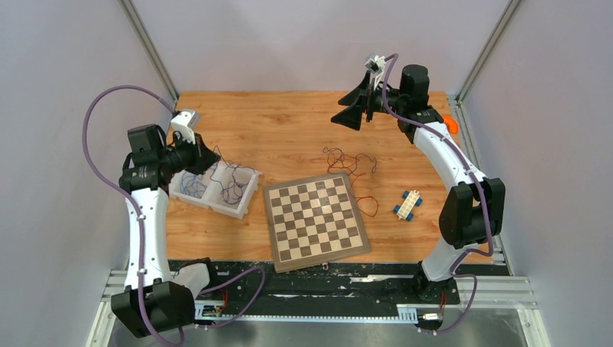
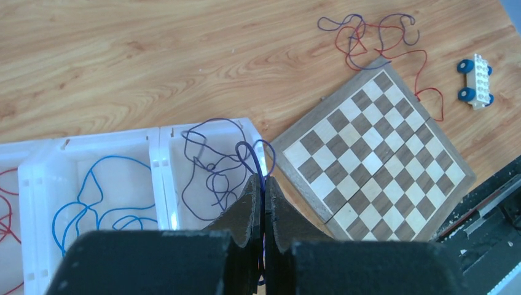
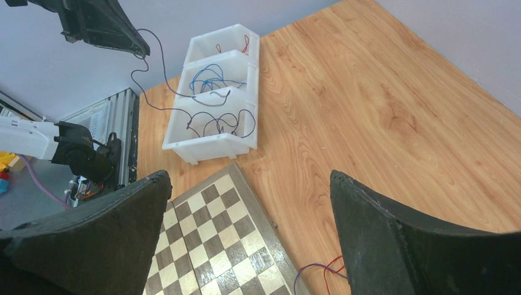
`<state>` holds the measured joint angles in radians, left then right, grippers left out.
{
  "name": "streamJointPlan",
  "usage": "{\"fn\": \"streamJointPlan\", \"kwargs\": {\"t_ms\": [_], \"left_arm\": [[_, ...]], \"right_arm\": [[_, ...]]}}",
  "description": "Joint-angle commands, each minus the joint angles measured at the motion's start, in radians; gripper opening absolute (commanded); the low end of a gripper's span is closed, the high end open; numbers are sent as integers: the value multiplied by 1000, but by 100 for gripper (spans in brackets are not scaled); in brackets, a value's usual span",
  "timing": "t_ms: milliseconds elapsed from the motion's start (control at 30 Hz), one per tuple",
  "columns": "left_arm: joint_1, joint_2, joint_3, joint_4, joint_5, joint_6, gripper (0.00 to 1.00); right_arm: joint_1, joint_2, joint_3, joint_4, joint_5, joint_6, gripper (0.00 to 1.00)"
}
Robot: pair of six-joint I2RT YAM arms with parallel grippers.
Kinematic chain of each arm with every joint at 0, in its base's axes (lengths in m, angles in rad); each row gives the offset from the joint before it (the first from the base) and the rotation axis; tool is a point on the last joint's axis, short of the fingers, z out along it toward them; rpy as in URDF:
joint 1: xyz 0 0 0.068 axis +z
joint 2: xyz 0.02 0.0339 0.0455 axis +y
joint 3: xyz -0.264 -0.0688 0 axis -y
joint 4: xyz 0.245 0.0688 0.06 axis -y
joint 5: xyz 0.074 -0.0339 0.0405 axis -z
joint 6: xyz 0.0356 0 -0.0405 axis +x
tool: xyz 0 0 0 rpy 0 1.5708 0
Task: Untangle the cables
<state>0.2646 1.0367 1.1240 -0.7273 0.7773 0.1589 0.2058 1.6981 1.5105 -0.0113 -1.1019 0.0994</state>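
Hanging from the left gripper, whose jaws are pressed together on it, a hair-thin dark purple wire is pinched above a white plastic tray of three compartments. In the right wrist view it is seen to run slackly downward from the jaws into the compartment nearest the board, where loops of it are laid. A blue wire is coiled in the middle compartment, and a red wire is partly seen in the far one.

A loose tangle of red and dark purple wires is spread on the wooden bench along the far corner of a brown-and-cream chessboard, and one red strand trails down the board's right edge. How many wires are knotted there cannot be told, perhaps two or three.

The single board lies between the tray and one white toy brick with blue wheels. The right gripper is held high over the far side of the bench, its jaws spread wide and empty.
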Motion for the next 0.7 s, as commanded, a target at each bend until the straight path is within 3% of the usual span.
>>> {"fn": "streamJointPlan", "kwargs": {"t_ms": [0,300,667], "left_arm": [[12,25,-16,-33,-51,23,0],[6,120,-84,7,-118,26,0],[-142,347,-201,314,-273,70,0]], "right_arm": [[-5,-10,13,16,-18,-3,100],[-4,-7,13,14,-10,-10,100],[-5,8,24,15,5,-10,99]]}}
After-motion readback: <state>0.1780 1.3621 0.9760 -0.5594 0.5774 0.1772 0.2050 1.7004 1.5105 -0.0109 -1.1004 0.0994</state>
